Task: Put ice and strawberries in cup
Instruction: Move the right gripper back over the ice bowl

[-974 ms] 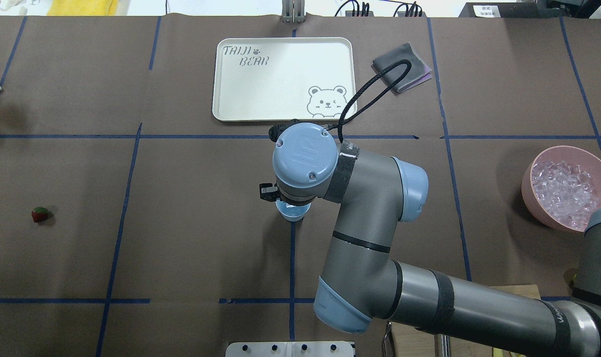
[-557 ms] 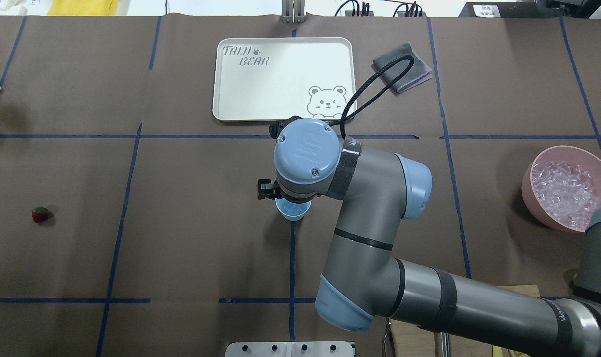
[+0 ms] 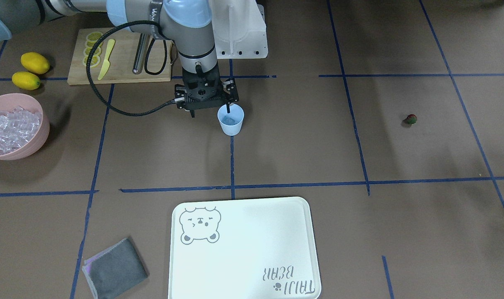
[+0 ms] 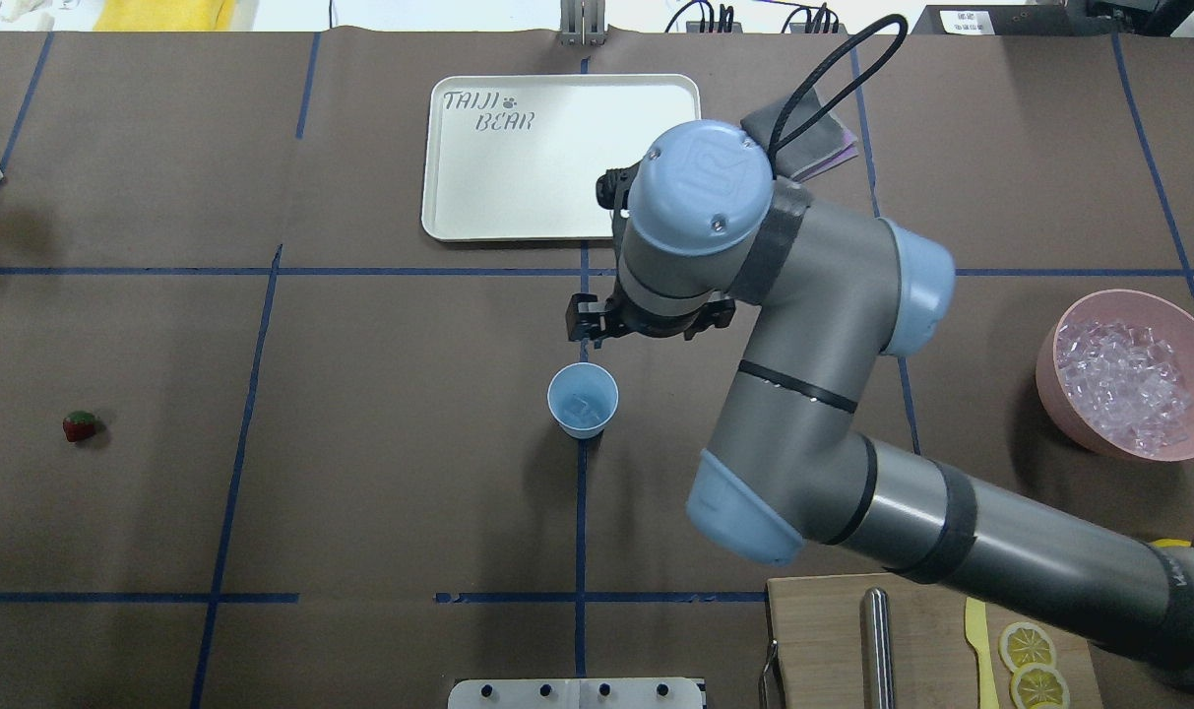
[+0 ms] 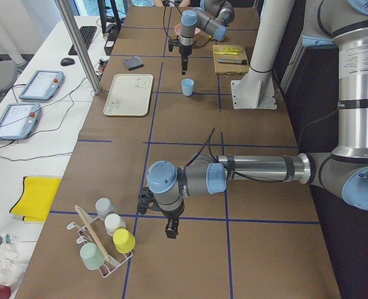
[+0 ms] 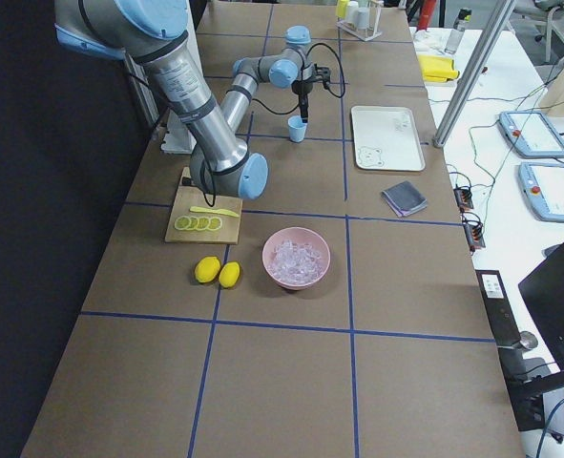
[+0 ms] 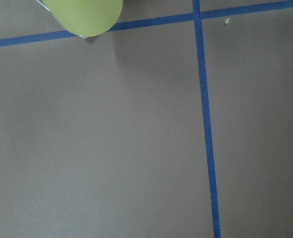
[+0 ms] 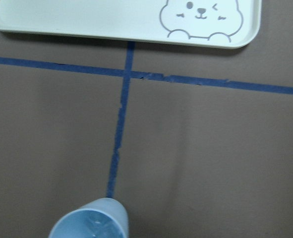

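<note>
Hovering just beside your small pale blue tapered cup (image 3: 231,128) at table centre: right gripper (image 3: 210,113), pointed down, jaws spread, holding nothing; clear ice cubes (image 3: 230,120) inside the cup; left gripper (image 5: 170,232), jaws impossible to judge

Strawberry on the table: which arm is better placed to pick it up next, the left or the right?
Probably the left. The strawberry lies far out on the robot's left side, where the left gripper hangs, while the right gripper is beside the cup in the middle.
</note>
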